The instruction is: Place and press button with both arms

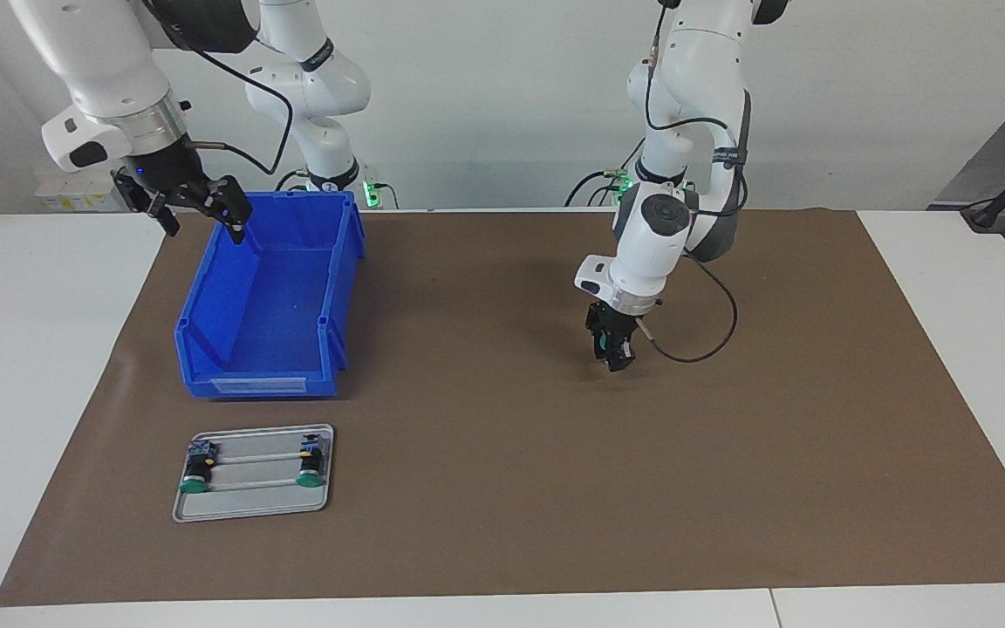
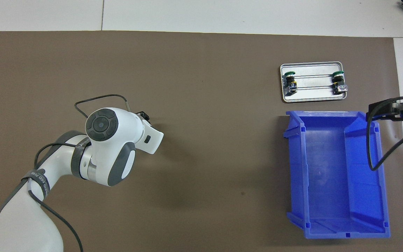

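My left gripper (image 1: 612, 351) hangs just above the brown mat near the middle of the table. It is shut on a button (image 1: 600, 348) whose green cap shows between the fingers. In the overhead view the left wrist hides this gripper and the button. Two more green-capped buttons (image 1: 197, 475) (image 1: 311, 467) lie on a silver tray (image 1: 249, 499); they also show in the overhead view (image 2: 290, 81) (image 2: 338, 80). My right gripper (image 1: 203, 215) is open and empty, up in the air over the blue bin. One of its fingers (image 2: 380, 108) shows in the overhead view.
An empty blue bin (image 1: 258, 382) stands toward the right arm's end of the table, nearer to the robots than the tray (image 2: 313, 95). The brown mat (image 1: 502, 488) covers most of the white table.
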`<move>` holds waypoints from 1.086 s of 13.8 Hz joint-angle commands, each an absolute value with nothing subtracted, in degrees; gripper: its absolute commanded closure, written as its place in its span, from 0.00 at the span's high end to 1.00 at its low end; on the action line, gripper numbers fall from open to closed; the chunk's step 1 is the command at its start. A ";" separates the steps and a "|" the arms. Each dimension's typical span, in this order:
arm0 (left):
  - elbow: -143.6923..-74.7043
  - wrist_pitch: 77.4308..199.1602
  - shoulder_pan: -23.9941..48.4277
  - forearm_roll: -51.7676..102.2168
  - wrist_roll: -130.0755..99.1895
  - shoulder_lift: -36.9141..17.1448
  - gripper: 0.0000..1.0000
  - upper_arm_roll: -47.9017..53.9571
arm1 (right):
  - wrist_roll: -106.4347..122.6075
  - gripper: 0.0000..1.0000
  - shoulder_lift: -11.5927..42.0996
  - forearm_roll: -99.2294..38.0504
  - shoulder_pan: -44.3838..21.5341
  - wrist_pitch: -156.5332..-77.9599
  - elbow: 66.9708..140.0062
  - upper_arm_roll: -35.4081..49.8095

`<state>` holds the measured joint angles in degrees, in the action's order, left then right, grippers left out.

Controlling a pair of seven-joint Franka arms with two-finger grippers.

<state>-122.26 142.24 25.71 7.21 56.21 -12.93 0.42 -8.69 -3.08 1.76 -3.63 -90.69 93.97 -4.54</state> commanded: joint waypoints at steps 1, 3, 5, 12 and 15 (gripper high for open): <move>-121.91 141.42 24.79 6.68 55.90 -12.57 0.00 0.70 | -7.12 0.99 -4.48 2.29 -3.25 -90.70 95.45 -4.48; -121.90 141.33 24.52 6.68 55.99 -12.57 0.00 0.70 | -7.12 0.99 -4.48 2.29 -3.25 -90.70 95.45 -4.48; -121.90 140.80 24.26 6.68 56.07 -12.39 0.00 0.70 | -7.12 0.99 -4.48 2.29 -3.16 -90.70 95.54 -4.48; -121.91 140.62 24.08 6.68 55.99 -12.30 0.00 0.70 | -7.12 0.99 -4.48 2.29 -3.16 -90.70 95.62 -4.48; -121.03 140.54 24.08 6.68 55.55 -12.22 0.00 0.70 | -7.12 0.99 -4.48 2.29 -3.08 -90.70 95.62 -4.48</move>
<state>-122.02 141.92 24.48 7.21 56.22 -12.87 0.48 -8.69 -3.12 1.76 -3.60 -90.69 94.23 -4.55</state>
